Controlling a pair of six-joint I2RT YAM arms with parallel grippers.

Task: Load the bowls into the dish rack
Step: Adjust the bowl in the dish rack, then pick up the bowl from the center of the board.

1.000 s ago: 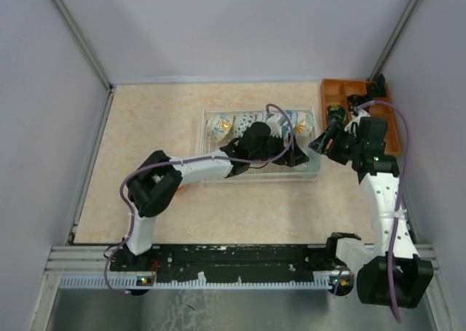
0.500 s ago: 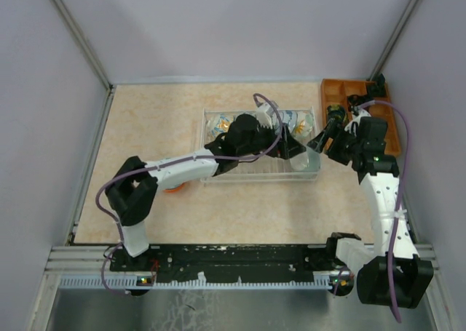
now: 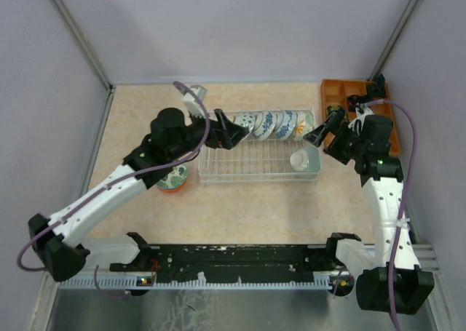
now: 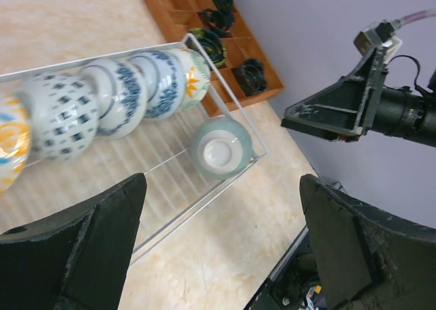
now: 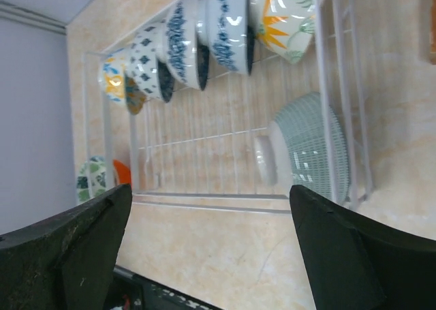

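Note:
The dish rack (image 3: 218, 177) of pale wire stands mid-table. Several patterned bowls (image 3: 271, 124) stand on edge in a row along its far side. A pale green bowl (image 3: 300, 160) lies bottom-up in its near right corner. One more bowl (image 3: 172, 178), orange outside with a green pattern, sits on the table left of the rack. My left gripper (image 3: 231, 133) hovers open over the rack's far left end, holding nothing. My right gripper (image 3: 325, 129) is open and empty just past the rack's right end. The wrist views show the row of bowls (image 4: 129, 95) (image 5: 225, 24) and the pale bowl (image 4: 221, 148) (image 5: 310, 150).
An orange wooden compartment tray (image 3: 333, 94) with black items stands at the far right, close behind my right gripper. Grey walls close in the table on three sides. The arm bases and a black rail (image 3: 240, 258) run along the near edge.
My left arm has drawn back to the left from over the rack, uncovering the row of bowls and the pale green bowl. The right arm has barely shifted.

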